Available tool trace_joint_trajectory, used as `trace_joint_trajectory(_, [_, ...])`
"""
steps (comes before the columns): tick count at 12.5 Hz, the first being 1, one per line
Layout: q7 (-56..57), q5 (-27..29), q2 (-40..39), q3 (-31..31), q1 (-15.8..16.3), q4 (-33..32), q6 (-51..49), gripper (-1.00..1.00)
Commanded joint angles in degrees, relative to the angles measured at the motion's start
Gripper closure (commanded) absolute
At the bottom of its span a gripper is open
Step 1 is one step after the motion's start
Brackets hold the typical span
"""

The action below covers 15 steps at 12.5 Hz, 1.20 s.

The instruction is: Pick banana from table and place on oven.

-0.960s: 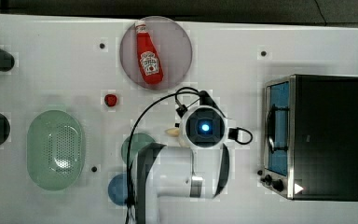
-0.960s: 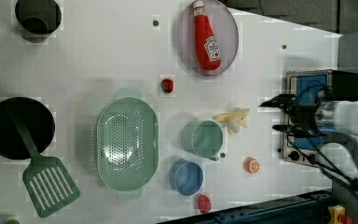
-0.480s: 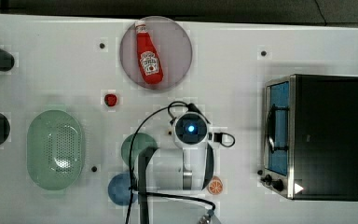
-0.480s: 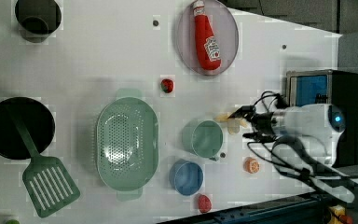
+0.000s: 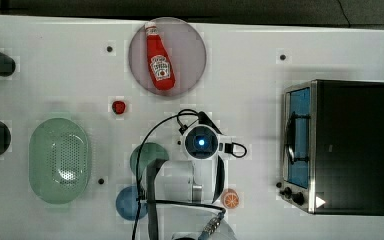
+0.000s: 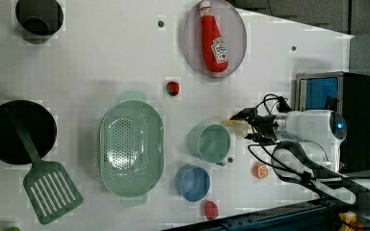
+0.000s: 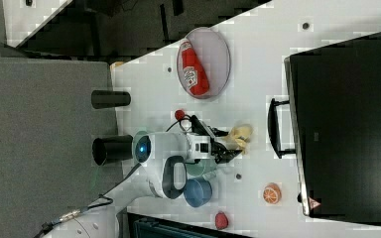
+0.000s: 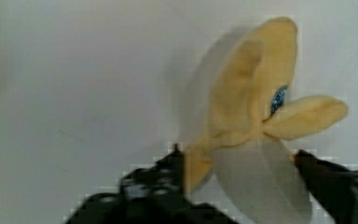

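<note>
Claw (image 8: 240, 163) part open astride banana (image 8: 256, 116), grip uncertain, blue sticker unreadable, ketchup bottle (image 5: 159, 58) label illegible

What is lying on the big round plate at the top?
A red ketchup bottle lies flat on the round plate, label up and cap toward the table edge. Nothing else sits on the plate around it. Whatever is right under the bottle is covered.
</note>
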State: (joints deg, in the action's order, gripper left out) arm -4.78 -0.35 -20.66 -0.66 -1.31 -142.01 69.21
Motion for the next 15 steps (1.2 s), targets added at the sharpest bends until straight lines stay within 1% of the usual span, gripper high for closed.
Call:
trace_joint_trajectory(1, [-1.2,-0.7,1.8,1.2,-0.3,-0.4,1.0,0.05])
trace_joint_trajectory(3, [-1.2,-0.7,1.8,1.1,-0.3,-0.3,1.0,0.48])
trace_joint_trajectory(4, [-1.2,-0.7,1.9,1.1,-0.3,-0.2,1.0,0.58])
trace_joint_trajectory(7, [-1.2,-0.7,4.4,1.1,-0.3,1.3,1.0,0.58])
trace_joint_trajectory(9, [-1.2,-0.7,9.9,1.1,-0.2,2.1,-1.6,0.58])
trace_joint_trajectory(10, [-1.2,-0.7,13.4,1.1,-0.1,2.9,-5.1,0.58])
trace_joint_trajectory(12, [-1.2,-0.7,20.9,1.0,0.0,6.0,-16.8,0.58])
trace_joint_trajectory(15, [-1.2,-0.7,29.5,1.0,0.1,14.2,-37.5,0.58])
